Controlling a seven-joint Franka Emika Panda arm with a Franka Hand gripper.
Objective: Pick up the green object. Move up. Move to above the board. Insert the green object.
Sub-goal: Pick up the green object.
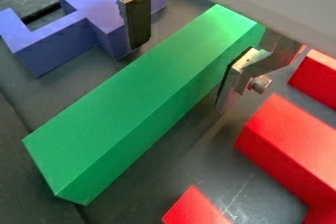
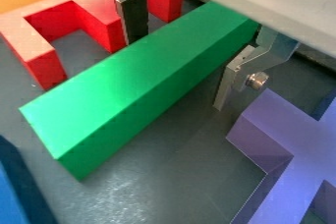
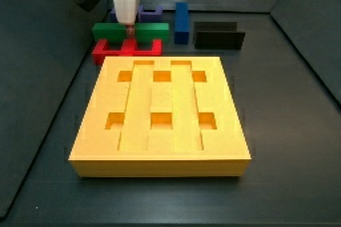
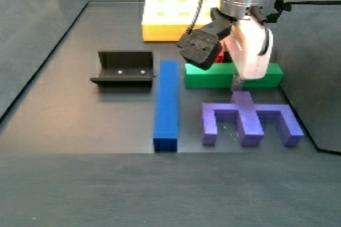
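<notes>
While the gripper (image 1: 188, 46) straddles the green object (image 1: 144, 105) near the middle, fingers apart either side, not yet clamped, bar's long axis runs crosswise between plates, lying on floor beside red block (image 2: 79, 22), w/ board (image 3: 163, 119) nearby.

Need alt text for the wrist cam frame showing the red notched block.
The pincer straddles the green object, one silver finger on each long side, near the middle of the bar. A red notched block lies beyond it and a purple block on the near side, all on a dark floor.
</notes>
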